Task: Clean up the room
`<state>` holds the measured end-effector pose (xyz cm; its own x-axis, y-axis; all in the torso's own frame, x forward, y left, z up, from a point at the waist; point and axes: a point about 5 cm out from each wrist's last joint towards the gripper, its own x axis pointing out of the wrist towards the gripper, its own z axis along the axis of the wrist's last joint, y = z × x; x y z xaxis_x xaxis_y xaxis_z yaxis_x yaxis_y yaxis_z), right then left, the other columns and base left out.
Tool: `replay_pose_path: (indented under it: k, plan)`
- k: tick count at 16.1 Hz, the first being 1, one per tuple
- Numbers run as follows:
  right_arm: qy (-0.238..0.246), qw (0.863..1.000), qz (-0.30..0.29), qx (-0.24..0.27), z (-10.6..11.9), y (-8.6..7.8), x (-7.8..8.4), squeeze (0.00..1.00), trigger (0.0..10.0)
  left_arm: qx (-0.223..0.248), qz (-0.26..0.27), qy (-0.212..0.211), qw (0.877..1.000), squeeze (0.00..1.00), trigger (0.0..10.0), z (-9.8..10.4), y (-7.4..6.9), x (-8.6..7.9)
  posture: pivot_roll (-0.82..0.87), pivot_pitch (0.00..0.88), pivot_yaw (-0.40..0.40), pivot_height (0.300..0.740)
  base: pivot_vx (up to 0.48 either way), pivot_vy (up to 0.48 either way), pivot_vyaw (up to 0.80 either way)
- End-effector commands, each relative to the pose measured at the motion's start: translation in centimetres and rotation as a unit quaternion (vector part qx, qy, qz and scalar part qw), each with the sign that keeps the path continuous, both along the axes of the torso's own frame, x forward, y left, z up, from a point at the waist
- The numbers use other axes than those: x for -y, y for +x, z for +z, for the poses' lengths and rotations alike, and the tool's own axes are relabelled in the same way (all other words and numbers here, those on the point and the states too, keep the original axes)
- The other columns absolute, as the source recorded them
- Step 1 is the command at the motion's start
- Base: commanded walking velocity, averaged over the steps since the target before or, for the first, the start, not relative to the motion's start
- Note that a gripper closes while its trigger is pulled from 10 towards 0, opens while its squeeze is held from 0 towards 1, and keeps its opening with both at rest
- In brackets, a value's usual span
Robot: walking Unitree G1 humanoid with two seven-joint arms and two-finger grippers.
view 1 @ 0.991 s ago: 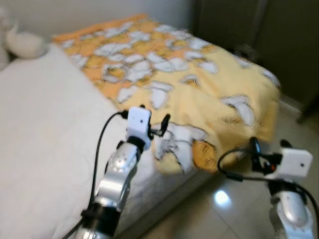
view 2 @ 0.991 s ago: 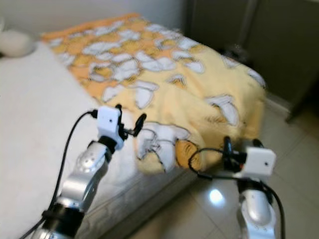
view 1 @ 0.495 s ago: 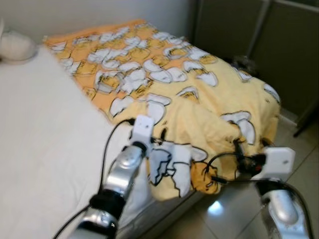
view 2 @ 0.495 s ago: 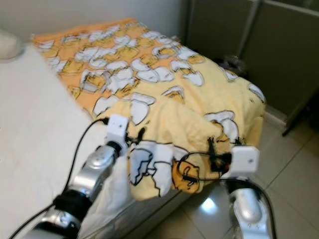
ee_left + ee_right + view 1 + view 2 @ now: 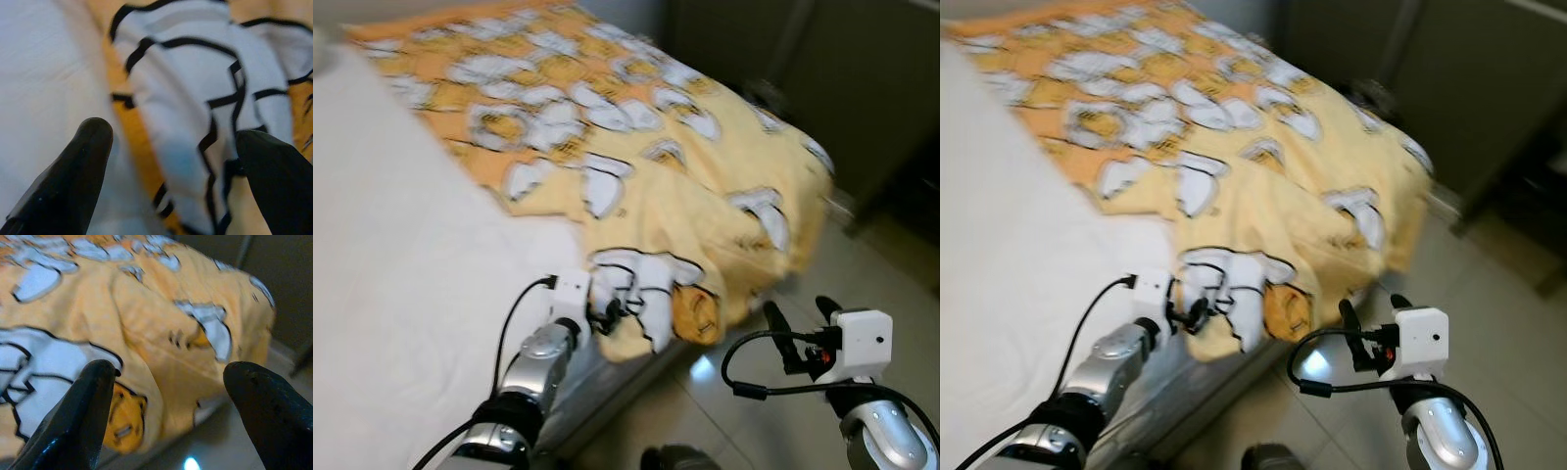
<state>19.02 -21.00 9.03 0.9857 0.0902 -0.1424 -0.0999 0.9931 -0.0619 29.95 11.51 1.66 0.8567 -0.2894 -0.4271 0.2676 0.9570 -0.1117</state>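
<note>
On the bed, a rumpled yellow cartoon-print blanket lies; both grippers' fingers spread wide.

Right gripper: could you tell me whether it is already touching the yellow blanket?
No, the right gripper hangs open above the tiled floor, apart from the yellow blanket on the bed.

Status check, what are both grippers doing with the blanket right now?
Left gripper open at the yellow blanket's folded corner on the bed. Right gripper open, over the floor, off the blanket. Nothing in the way.
</note>
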Motion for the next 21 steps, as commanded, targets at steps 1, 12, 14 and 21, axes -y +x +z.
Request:
replay_pose_path:
  k: [1, 12, 14, 21]
  plan:
    - [0.002, 1.000, 0.012, 0.000, 0.4, 0.0, -0.3, 0.00, 10.0, 0.008, -0.007, -0.007, 1.000, 0.00, 10.0, 0.2, -0.2, 0.0, -0.30, 0.161, -0.059, 0.740, 0.000, 0.000, 0.00]
    - [-0.002, 0.998, 0.053, -0.020, 0.6, 0.4, -0.8, 0.00, 10.0, -0.201, -0.063, -0.127, 0.969, 0.00, 0.0, -4.2, -4.1, 6.4, -0.32, 0.142, -0.129, 0.740, 0.000, 0.000, 0.00]
    - [-0.007, 0.998, 0.053, -0.024, 0.7, 0.2, -0.6, 0.00, 10.0, -0.177, -0.046, -0.079, 0.980, 0.00, 0.0, -4.4, -3.6, 5.0, -0.34, 0.134, -0.136, 0.740, 0.000, 0.000, 0.00]
    - [0.040, 0.999, 0.010, -0.014, 0.8, 1.3, 0.0, 0.00, 10.0, -0.090, -0.193, -0.071, 0.974, 0.00, 0.0, -2.9, -3.5, 6.8, -0.31, 0.113, -0.113, 0.740, 0.000, 0.000, 0.00]
